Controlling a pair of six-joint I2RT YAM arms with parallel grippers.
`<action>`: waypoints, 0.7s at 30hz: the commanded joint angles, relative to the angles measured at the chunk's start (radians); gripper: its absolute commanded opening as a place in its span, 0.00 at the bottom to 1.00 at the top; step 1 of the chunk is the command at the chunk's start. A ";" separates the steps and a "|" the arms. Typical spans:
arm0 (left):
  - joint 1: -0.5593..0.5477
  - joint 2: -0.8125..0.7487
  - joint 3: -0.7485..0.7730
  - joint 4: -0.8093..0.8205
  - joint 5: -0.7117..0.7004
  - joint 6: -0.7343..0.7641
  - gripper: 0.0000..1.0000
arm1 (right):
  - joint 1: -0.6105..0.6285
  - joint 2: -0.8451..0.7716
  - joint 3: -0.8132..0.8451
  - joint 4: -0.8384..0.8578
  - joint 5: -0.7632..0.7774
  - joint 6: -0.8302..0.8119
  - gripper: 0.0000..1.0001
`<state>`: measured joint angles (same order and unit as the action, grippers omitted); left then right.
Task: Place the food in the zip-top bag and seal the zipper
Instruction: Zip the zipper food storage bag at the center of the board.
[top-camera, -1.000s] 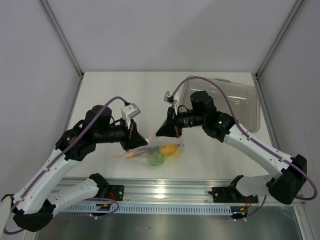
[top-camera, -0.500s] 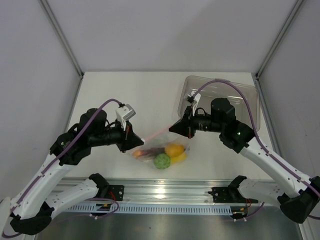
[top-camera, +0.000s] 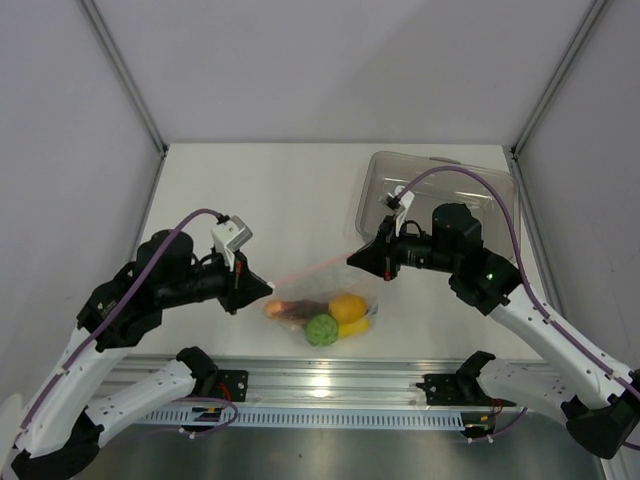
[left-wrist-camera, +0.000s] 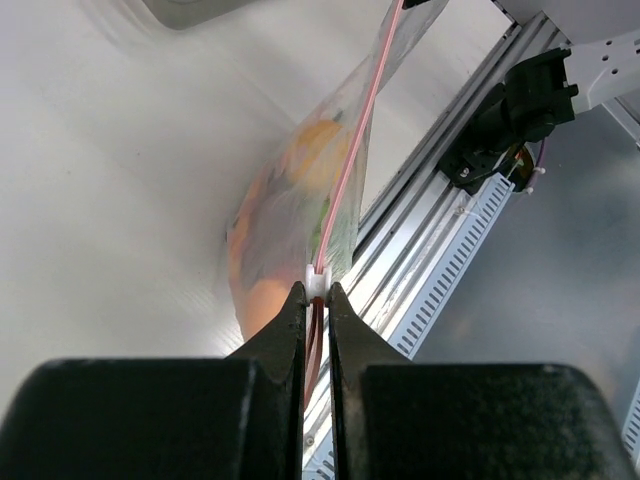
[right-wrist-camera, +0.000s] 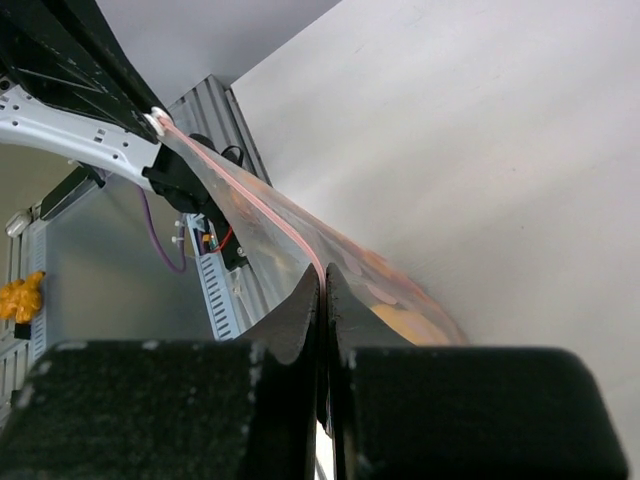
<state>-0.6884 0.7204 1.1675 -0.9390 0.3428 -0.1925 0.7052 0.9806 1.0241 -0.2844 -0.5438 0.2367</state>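
Zipper (top-camera: 315, 268) taut between left claw (top-camera: 268, 287), right claw (top-camera: 352, 260); food (top-camera: 335, 312) inside bag (top-camera: 305, 288).

White table (top-camera: 300, 190) w/ grey walls (top-camera: 330, 70), alu rail (top-camera: 330, 385) at front.

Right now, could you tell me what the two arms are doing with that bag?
Both arms hold the zip-top bag by its pink zipper. The left pincer is shut on the end with the white slider, and the right pincer is shut on the opposite end, with the strip stretched straight between them. The food, including a green vegetable and an orange fruit, is inside. The strip looks closed, though I cannot confirm a full seal.
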 joint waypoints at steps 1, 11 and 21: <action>0.007 -0.038 0.043 -0.069 -0.045 0.001 0.01 | -0.021 -0.036 -0.005 0.005 0.068 0.010 0.00; 0.007 -0.084 0.046 -0.109 -0.074 -0.005 0.01 | -0.024 -0.042 -0.027 0.007 0.065 0.019 0.00; 0.007 -0.110 0.031 -0.126 -0.077 -0.030 0.01 | -0.024 -0.025 -0.042 0.031 0.044 0.036 0.00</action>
<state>-0.6884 0.6304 1.1717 -1.0332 0.2909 -0.2031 0.6979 0.9630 0.9855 -0.2783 -0.5316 0.2668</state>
